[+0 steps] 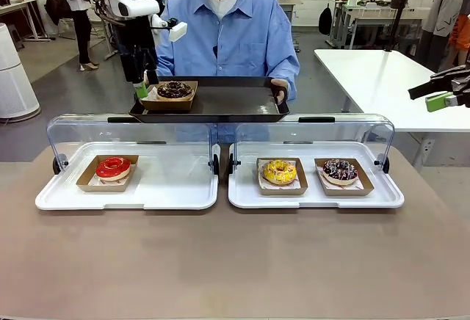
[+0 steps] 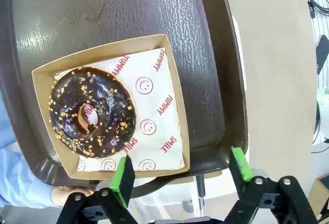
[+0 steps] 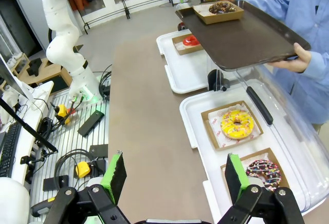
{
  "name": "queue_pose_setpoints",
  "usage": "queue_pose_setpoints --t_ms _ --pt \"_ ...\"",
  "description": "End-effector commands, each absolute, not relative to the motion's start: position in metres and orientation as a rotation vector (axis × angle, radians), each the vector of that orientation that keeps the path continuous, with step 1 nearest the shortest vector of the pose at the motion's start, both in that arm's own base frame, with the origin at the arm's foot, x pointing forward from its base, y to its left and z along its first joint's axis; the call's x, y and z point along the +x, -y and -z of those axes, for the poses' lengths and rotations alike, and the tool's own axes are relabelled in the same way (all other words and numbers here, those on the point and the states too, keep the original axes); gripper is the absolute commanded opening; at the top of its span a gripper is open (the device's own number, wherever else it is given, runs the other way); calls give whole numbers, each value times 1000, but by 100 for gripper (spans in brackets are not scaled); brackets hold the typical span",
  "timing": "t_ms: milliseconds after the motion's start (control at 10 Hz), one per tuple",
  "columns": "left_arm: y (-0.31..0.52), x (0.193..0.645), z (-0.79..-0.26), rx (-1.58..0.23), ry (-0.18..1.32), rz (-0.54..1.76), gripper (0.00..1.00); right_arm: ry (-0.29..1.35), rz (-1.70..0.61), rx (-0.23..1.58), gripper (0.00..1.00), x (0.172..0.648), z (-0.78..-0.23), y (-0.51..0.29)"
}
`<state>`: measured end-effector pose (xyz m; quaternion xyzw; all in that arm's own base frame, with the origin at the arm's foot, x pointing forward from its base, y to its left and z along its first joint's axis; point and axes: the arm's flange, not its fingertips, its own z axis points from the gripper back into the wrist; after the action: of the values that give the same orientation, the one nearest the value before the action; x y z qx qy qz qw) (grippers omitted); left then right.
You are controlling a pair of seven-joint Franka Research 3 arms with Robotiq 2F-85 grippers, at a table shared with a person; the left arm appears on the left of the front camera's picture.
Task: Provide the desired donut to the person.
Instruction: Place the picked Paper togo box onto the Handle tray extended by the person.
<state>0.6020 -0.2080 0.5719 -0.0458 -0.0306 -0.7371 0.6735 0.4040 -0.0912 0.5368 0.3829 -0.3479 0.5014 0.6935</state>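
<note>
Fingers (image 2: 123,175) of L gripper (image 2: 182,170) wide apart, pointing down beside choc donut (image 2: 92,112) on tray (image 2: 205,54).

This is a robot lab, a big work room, not a real shop. A white robot arm (image 3: 64,34) stands by the brown table (image 1: 235,261). Next to it, black cables (image 3: 46,126) and small yellow and black gear lie on a metal rack (image 3: 56,154). Behind the person (image 1: 235,34) there is another white table (image 1: 382,78) on a bare grey floor (image 1: 73,107). The donuts (image 1: 280,172) sit in white trays (image 1: 125,204) with clear lids (image 1: 73,133), set up like a pretend bakery counter.
</note>
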Motion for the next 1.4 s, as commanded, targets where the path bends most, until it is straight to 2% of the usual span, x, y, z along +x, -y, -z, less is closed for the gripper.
queue_pose_setpoints --t_ms 0,400,800,1100,1300 --pt "206 605 -576 -141 76 1667 100 786 -1122 866 100 404 -537 91" --pt "209 581 -587 -99 15 1724 100 786 -1122 866 100 404 -537 91" --pt "179 467 -610 15 101 1774 100 786 -1122 866 100 404 -537 91" --pt "149 416 -605 80 108 1723 100 786 -1122 866 100 404 -537 91" --pt "123 414 -597 78 105 1692 100 786 -1122 866 100 404 -537 91"
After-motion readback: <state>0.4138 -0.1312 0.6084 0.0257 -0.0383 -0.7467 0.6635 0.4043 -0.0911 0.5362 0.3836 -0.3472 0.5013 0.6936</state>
